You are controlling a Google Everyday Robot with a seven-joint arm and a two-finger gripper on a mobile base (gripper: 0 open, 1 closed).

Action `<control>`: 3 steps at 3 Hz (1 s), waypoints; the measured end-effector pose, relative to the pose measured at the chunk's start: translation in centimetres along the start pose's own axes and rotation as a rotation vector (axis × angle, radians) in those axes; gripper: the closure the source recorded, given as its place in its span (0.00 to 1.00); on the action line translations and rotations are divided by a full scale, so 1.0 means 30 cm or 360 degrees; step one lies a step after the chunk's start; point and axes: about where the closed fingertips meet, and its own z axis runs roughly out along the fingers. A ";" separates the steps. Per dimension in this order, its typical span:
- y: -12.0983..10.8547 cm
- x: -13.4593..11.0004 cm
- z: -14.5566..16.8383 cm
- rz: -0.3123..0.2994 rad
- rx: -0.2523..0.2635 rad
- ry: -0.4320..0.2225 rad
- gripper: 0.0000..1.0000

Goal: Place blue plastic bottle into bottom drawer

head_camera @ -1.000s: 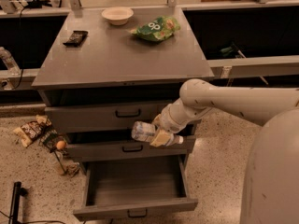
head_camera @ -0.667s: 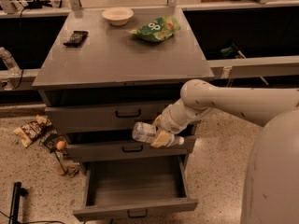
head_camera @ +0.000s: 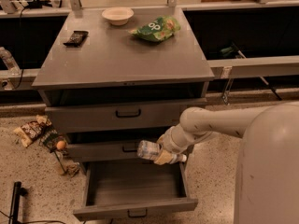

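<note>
The bottom drawer of the grey cabinet is pulled out and its box looks empty. My gripper is shut on the blue plastic bottle, a clear bottle held lying sideways. The bottle hangs in front of the middle drawer, just above the back right part of the open bottom drawer. My arm reaches in from the right.
On the cabinet top lie a white bowl, a green snack bag and a dark flat object. The top drawer is shut. Snack wrappers and an orange ball lie on the floor at left.
</note>
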 end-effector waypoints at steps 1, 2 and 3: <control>0.062 0.091 0.133 -0.0118 0.0017 0.0085 1.00; 0.105 0.198 0.287 -0.0180 -0.0016 0.0131 1.00; 0.105 0.198 0.288 -0.0180 -0.0017 0.0131 1.00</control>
